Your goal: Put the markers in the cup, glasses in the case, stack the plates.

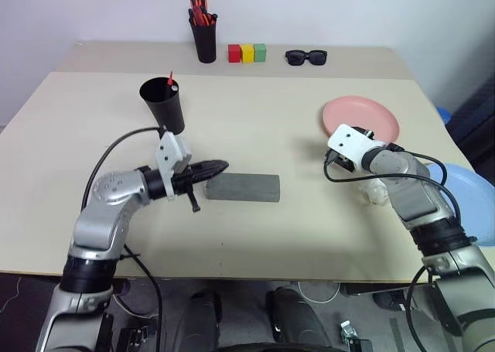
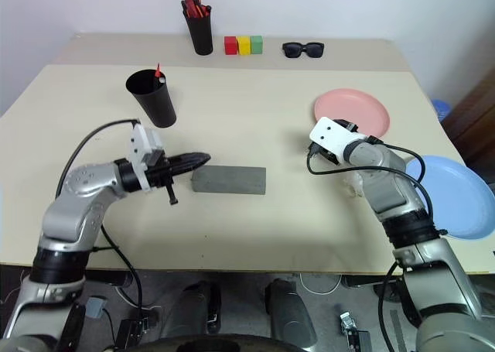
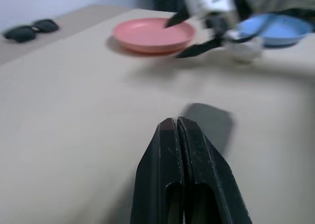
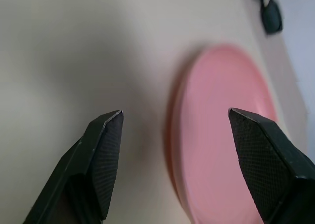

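Black plastic marks the left of the table: the cup (image 1: pixel 165 103) stands upright on the far left, with a red marker tip (image 1: pixel 170 79) poking above its rim, so at least one marker appears to be in; the white one cannot be made out. Just nearer, the left gripper (image 1: pixel 219 167) points level toward the right, its fingers (image 3: pixel 184 150) pressed together on nothing, the tip just short of the left end of the grey case (image 1: pixel 243 187). That case lies flat near the middle of the table with its lid down; the glasses are to be seen at the far edge of the table, so they do not lie inside.

To the right, the pink plate (image 1: pixel 360 117) sits on the table, and the blue plate (image 2: pixel 456 194) lies well apart from it at the near right edge. The right gripper (image 4: pixel 174 123) has its fingers spread wide and empty, aimed at the near left rim of the pink plate, one finger over bare table and the other over the plate.

By my reading, plate stacking is the step in hand. Next, the right gripper would need to slide one finger under that rim, close on it, then lift the plate and carry it over the blue one.
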`<state>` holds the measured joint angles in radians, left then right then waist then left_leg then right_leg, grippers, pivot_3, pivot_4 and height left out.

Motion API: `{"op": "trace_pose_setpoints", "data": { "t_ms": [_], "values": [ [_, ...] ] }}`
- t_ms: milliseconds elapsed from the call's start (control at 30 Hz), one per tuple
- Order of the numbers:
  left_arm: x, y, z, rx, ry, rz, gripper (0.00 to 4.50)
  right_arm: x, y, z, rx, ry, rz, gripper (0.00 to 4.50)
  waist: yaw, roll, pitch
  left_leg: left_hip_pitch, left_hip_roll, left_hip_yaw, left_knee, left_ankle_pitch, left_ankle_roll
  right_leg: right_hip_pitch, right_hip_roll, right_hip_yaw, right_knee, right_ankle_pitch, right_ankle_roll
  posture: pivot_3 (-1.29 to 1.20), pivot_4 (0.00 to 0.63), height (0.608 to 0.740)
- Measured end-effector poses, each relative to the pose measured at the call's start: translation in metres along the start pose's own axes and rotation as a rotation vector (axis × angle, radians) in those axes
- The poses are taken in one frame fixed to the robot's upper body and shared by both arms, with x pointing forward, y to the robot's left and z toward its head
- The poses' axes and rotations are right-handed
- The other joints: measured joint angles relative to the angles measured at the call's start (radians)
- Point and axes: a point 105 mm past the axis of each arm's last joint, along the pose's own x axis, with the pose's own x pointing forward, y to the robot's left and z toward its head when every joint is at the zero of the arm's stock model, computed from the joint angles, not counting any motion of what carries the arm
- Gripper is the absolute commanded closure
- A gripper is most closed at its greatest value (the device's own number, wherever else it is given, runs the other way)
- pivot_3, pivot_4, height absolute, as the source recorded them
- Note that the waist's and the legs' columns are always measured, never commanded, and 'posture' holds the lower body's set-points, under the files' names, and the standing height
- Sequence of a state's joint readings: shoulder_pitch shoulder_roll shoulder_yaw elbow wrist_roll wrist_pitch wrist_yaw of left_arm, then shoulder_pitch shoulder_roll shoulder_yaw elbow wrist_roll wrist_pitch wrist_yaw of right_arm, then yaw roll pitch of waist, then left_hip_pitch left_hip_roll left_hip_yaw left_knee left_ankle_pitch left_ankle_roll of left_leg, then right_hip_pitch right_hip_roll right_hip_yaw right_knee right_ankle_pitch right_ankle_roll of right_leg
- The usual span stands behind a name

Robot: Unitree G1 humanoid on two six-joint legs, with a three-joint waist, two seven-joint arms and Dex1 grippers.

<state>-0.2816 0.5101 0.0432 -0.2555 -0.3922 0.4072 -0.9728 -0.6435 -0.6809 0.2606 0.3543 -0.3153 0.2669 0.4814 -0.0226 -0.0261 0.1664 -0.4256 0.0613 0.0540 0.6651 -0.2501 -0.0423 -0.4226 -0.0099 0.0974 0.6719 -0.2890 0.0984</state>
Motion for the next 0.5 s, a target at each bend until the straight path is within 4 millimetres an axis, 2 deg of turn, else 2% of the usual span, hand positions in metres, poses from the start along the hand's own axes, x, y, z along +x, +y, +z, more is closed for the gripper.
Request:
{"op": "trace_pose_setpoints", "data": {
  "t_ms": [133, 200, 267, 400, 500],
  "values": [
    [-0.005, -0.011, 0.01, -0.017, -0.056, 0.025, 4.49, 0.013, -0.007, -0.01, -0.096, 0.035, -0.034, 1.05, 0.0, 0.0, 0.0, 0.0, -0.001, 0.0, 0.0, 0.0, 0.0, 0.0, -0.001, 0.0, 0.0, 0.0, 0.0, 0.0, 0.15, 0.732],
    [-0.007, -0.017, 0.009, -0.035, -0.067, 0.028, 4.5, 0.015, -0.01, -0.012, -0.118, 0.038, -0.048, 1.61, 0.001, 0.0, 0.0, 0.0, 0.0, 0.0, 0.0, 0.0, 0.0, 0.0, -0.001, 0.0, 0.0, 0.0, 0.0, 0.0, 0.15, 0.732],
    [-0.009, -0.026, 0.008, -0.058, -0.075, 0.033, 4.5, 0.017, -0.009, -0.018, -0.131, 0.05, -0.053, 2.36, 0.001, 0.0, 0.0, 0.0, 0.0, 0.0, 0.0, 0.0, 0.0, 0.0, -0.001, 0.0, 0.0, 0.0, 0.0, 0.0, 0.15, 0.732],
    [-0.008, -0.031, 0.011, -0.076, -0.102, 0.061, 4.5, 0.022, 0.003, -0.018, -0.161, 0.044, -0.031, 4.47, -0.001, 0.0, 0.0, 0.0, 0.0, 0.0, 0.0, 0.0, 0.0, 0.0, 0.0, 0.0, 0.0, 0.0, 0.0, 0.0, 0.15, 0.732],
    [-0.007, -0.03, 0.01, -0.071, -0.098, 0.074, 4.5, 0.022, 0.006, -0.015, -0.187, 0.026, -0.032, 4.47, -0.001, 0.0, 0.0, 0.0, 0.0, 0.0, 0.0, 0.0, 0.0, 0.001, 0.0, 0.0, 0.0, 0.0, 0.0, 0.0, 0.15, 0.732]
  ]
}}
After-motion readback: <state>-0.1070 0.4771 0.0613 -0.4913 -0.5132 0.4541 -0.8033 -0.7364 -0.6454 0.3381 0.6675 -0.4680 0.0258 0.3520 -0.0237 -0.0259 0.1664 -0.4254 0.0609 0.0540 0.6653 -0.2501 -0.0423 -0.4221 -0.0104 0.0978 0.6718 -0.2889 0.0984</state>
